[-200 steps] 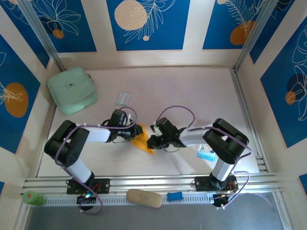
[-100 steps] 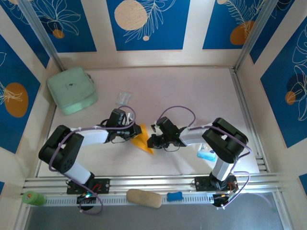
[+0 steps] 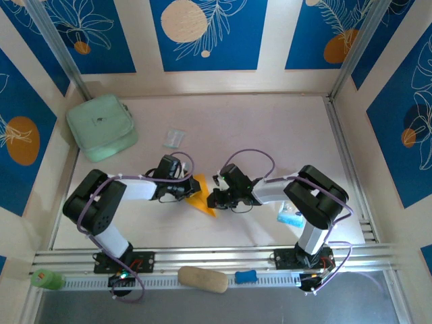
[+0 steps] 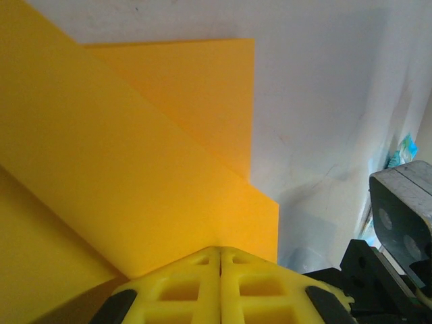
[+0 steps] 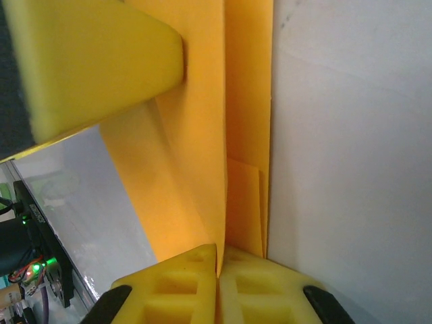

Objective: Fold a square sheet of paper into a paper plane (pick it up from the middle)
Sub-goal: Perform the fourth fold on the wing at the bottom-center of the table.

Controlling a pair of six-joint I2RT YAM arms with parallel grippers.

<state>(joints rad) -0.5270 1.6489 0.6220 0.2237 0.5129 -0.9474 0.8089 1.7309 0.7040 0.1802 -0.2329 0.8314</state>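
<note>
The sheet of paper [image 3: 200, 196] is thin, matte, orange-yellow stock, smooth and flat between sharp creases. From overhead it is no longer a square. It is a narrow wedge, broad at its 11 o'clock end and tapering to a point at 5 o'clock, so its long axis runs along that diagonal. It sits between the two claws, a little toward 6 o'clock from the middle of the pale, faintly scuffed surface [image 3: 283, 128].

The left claw [image 3: 188, 192] meets the sheet from 9 o'clock. In its own wrist view, the ribbed yellow fingers [image 4: 182, 287] are pressed fully together [image 4: 221, 251], with the paper [image 4: 135, 169] running straight into their seam, so it is pinched. Overlapping layers show there, with one flap lying diagonally across another and a stepped edge toward 3 o'clock.

The right claw [image 3: 213, 199] comes in from 3 o'clock. Its wrist view shows its fingers likewise clamped tight [image 5: 217, 253] on a crisp fold line of the paper [image 5: 202, 135], which stands on edge above the surface [image 5: 351, 135].

A soft mint-green pouch [image 3: 101, 127] with rounded corners lies far off at 10 o'clock. A crinkly clear wrapper [image 3: 174, 138] lies at 11 o'clock from the sheet.
</note>
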